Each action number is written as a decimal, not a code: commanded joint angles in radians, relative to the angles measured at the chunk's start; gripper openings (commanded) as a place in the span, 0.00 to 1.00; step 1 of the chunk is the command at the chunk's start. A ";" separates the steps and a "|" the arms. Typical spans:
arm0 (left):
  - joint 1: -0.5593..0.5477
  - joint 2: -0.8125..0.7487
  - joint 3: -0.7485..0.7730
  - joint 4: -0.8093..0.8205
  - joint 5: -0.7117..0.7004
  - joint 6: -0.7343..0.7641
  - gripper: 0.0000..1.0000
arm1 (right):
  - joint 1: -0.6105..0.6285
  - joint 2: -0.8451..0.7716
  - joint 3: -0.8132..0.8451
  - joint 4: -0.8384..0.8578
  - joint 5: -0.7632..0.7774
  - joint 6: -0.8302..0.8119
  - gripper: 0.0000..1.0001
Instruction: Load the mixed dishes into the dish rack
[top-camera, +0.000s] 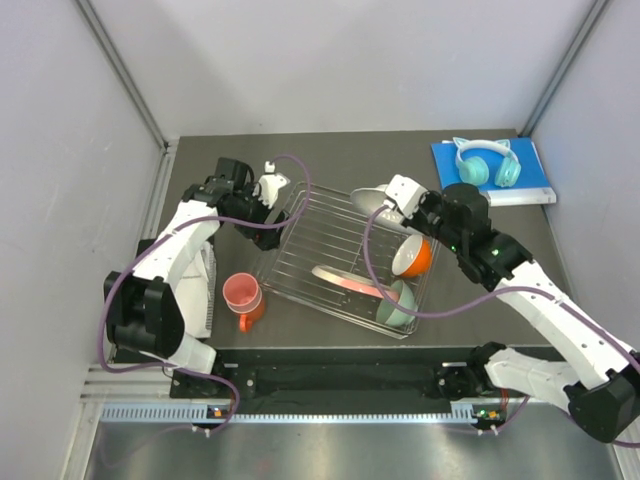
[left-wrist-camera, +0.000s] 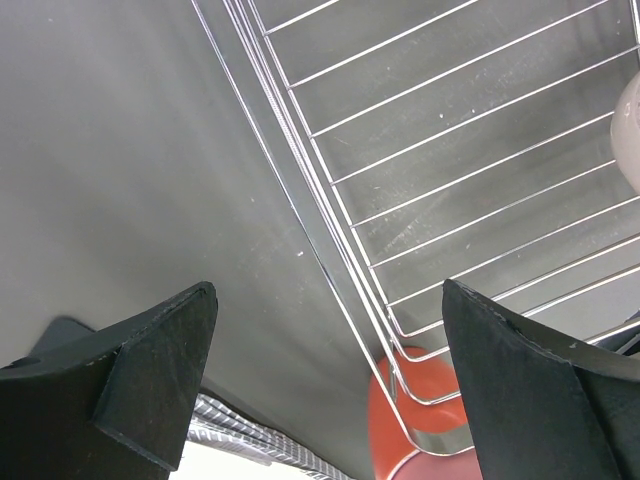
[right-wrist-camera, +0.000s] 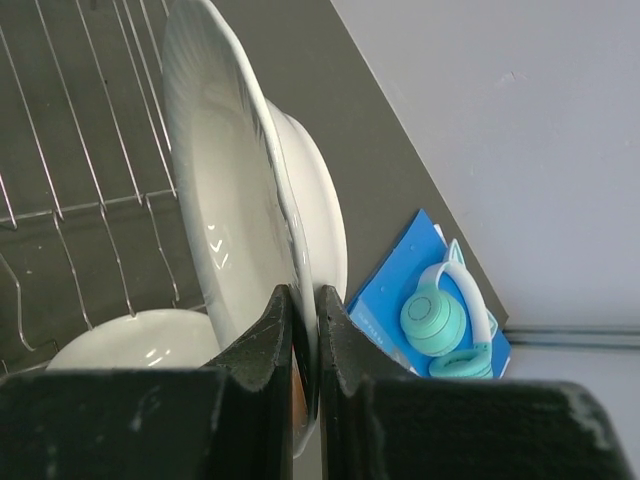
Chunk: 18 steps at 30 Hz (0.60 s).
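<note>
White plate (right-wrist-camera: 250, 200) is what I have in the right gripper (right-wrist-camera: 303, 300): the fingers are pinched on its rim, and it stands on edge over the far right corner of the dish rack (top-camera: 320, 235). From the right wrist view I cannot tell whether its lower edge touches the wires yet.

Three pieces look loaded, as I judge it. The orange bowl (top-camera: 412, 258) sits tilted along the rack's right edge. The mint-green bowl (top-camera: 398, 305) is at the near right corner. The sprig-patterned plate (top-camera: 345, 282) lies slanted across the bars toward the near edge.

Two pieces are left outside. The pink tumbler (top-camera: 242, 291) and the orange mug (top-camera: 250, 320) are on the table just off the rack's near left corner, close together. I cannot say whether one sits inside the other.

My left gripper (top-camera: 272, 188) hovers at the rack's far left corner with its jaws wide apart and nothing between them.

So I put the job at a bit past halfway: this plate needs seating between the bars, then the tumbler and mug go in. The headphones (top-camera: 485, 165) and blue book (top-camera: 520, 185) at the table's far right corner are not part of the load.
</note>
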 joint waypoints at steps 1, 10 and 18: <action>0.004 -0.016 -0.009 0.043 -0.001 -0.014 0.98 | 0.006 0.010 0.030 0.168 -0.024 -0.012 0.00; 0.004 -0.012 -0.034 0.064 -0.005 -0.006 0.98 | 0.009 0.086 0.044 0.163 -0.030 -0.020 0.00; 0.004 -0.006 -0.040 0.072 0.001 -0.009 0.97 | 0.036 0.206 0.082 0.134 0.070 -0.104 0.00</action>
